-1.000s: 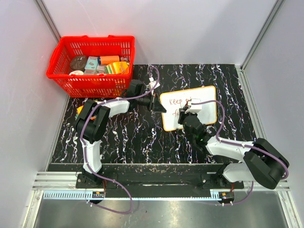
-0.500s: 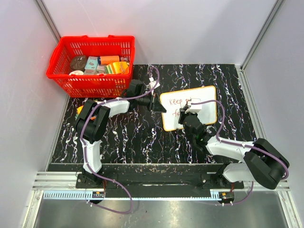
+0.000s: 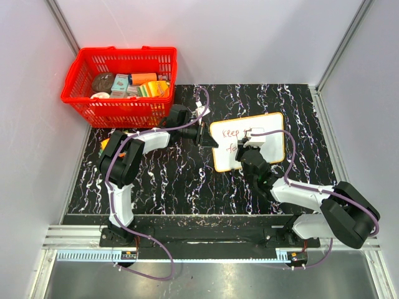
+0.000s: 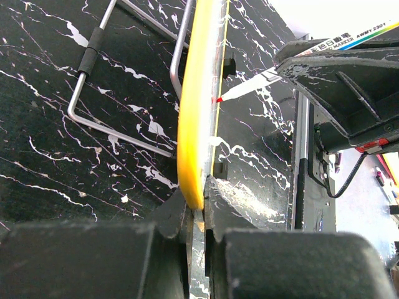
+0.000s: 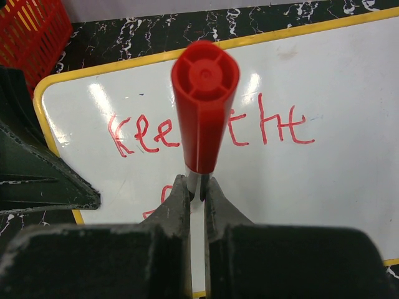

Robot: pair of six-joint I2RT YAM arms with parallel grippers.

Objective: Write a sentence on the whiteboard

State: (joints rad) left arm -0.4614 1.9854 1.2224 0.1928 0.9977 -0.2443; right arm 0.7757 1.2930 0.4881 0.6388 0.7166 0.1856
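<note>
Whiteboard (image 3: 274,128): on the black marbled surface (image 3: 168,180), yellow rim, rounded corners.
Sentence (image 5: 143,137): red handwriting on the whiteboard; top line reads "kee… the" with the middle hidden by the marker, and the second line is mostly hidden.
Left end effector (image 4: 198,205): at the whiteboard's left edge, pressed together on the yellow rim.
Right end effector (image 5: 196,190): over the whiteboard's lower middle, pinching a red marker (image 5: 204,112).
Marker tip: touching the whiteboard's face.
Red basket (image 3: 118,115): up and left of the whiteboard, well apart, full of packets.

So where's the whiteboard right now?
In the top view, the whiteboard sits right of centre on the black table, its left edge pinched by the left hand.
</note>
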